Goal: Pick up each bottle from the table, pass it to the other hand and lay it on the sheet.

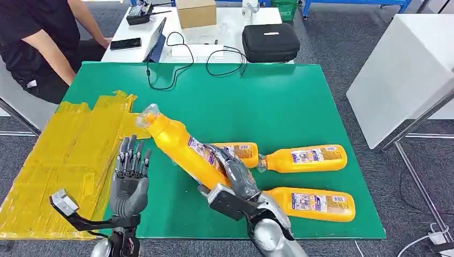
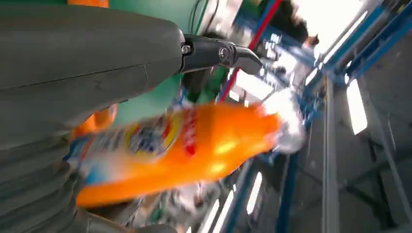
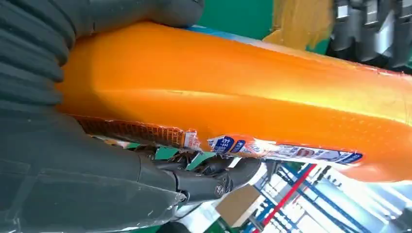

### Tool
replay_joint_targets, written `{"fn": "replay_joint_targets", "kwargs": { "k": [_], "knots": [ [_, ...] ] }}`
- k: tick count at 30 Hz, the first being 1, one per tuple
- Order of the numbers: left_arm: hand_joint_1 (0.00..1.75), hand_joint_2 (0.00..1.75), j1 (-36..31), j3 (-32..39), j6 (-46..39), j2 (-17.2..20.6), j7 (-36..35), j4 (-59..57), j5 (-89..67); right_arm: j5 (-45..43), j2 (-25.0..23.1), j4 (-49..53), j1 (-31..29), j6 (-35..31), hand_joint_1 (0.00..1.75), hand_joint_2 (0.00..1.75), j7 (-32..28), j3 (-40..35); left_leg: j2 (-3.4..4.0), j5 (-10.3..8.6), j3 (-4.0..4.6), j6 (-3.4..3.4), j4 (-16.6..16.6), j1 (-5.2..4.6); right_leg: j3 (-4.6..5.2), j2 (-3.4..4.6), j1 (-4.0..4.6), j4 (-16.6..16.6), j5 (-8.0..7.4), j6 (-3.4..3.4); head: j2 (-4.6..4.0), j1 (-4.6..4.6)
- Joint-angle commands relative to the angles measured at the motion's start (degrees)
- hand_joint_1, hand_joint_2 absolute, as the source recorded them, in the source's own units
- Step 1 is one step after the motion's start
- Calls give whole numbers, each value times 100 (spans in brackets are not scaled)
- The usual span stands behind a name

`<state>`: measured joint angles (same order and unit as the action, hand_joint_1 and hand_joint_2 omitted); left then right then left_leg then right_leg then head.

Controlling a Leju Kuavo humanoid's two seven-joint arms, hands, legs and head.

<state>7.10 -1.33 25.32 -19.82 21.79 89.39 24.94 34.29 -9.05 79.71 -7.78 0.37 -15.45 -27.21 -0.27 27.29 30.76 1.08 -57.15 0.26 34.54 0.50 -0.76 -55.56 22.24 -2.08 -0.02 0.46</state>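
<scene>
right robot hand [image 1: 235, 176] grips orange bottle [image 1: 179, 144] tilted, cap twd left robot hand [image 1: 131, 174], fingers spread, just beside, empty.

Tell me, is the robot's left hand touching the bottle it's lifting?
Apart. In the head view, green table shows between the open left hand and the lifted bottle.

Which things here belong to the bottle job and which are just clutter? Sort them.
Job: orange plastic bottle held in the right hand; open left hand; three orange bottles lying on the green table; crinkled yellow sheet.
Clutter: black zip case, cardboard box, black cables, phone.
</scene>
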Motion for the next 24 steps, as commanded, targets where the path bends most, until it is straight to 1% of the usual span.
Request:
{"fn": "replay_joint_targets", "kwargs": {
  "k": [1, 8, 9, 11, 12, 14, 15, 17, 19, 20, 21, 24],
  "knots": [
    [0, 175, -306, -95, 245, 303, -65, -943, 263, 58, -208, -956, -572, -27, 175, 175, -58, -134, 7, 1, -20, -6, 12, 3, -18, 2, 5, 10, -1, 9, 0, 0],
    [0, 175, -313, 17, 259, 300, -71, -975, 295, 127, -283, -1052, -565, -14, 175, 175, -109, -419, 11, 5, -23, -5, 11, 5, -21, 6, 5, 9, 2, 9, 0, 0],
    [0, 175, -313, 17, 259, 300, -71, -975, 295, 127, -283, -1052, -565, -14, 175, 175, -109, -419, 8, 1, -3, -3, 7, 3, -4, 6, 1, 5, -1, 5, 0, 0],
    [0, 175, -305, 45, 251, 290, -71, -970, 312, 148, -288, -1056, -557, -7, 175, 175, -116, -482, 14, 6, -19, -7, 10, 8, -18, 8, 6, 8, 2, 12, 0, 0],
    [0, 175, -290, 88, 240, 275, -72, -959, 327, 198, -288, -1068, -542, 33, 175, 175, -143, -626, 7, 2, -6, -4, 8, 5, -8, 3, 2, 7, 0, 8, 0, 2],
    [0, 175, -245, 199, 211, 251, -61, -910, 354, 314, -347, -1135, -464, 115, 175, 175, -192, -978, 8, 4, -13, -6, 9, 6, -12, 3, 4, 6, 2, 10, 0, 0],
    [0, 175, -232, 215, 216, 258, -61, -896, 355, 353, -376, -1147, -429, 82, 175, 175, -186, -1045, 7, 2, -3, -4, 7, 4, -3, 5, 2, 5, 0, 7, 0, 0],
    [0, 175, -217, 228, 220, 266, -62, -881, 357, 397, -419, -1167, -380, 11, 175, 175, -165, -1105, 21, 8, -19, -8, 11, 9, -15, 16, 7, 8, 2, 13, 0, 0],
    [0, 175, -217, 228, 220, 266, -62, -881, 357, 397, -419, -1167, -380, 11, 175, 175, -165, -1105, 11, 4, -5, -5, 9, 5, -5, 6, 3, 6, 1, 7, 0, 0],
    [0, 175, -219, 250, 204, 241, -65, -875, 360, 407, -395, -1199, -404, 40, 175, 175, -184, -1178, 11, 6, -13, -7, 11, 8, -11, 5, 7, 8, 3, 11, 0, 0],
    [0, 175, -202, 310, 193, 224, -59, -860, 371, 432, -404, -1280, -388, 203, 175, 175, -246, -1408, 9, 7, -19, -8, 12, 9, -16, 1, 9, 9, 6, 13, 0, 0],
    [0, 175, -104, 466, 249, 183, -48, -786, 386, 536, -557, -1736, -318, 192, 175, 175, -290, -2033, 8, 4, -6, -4, 10, 5, -3, 8, 7, 8, 1, 6, 0, 0]
  ]
}}
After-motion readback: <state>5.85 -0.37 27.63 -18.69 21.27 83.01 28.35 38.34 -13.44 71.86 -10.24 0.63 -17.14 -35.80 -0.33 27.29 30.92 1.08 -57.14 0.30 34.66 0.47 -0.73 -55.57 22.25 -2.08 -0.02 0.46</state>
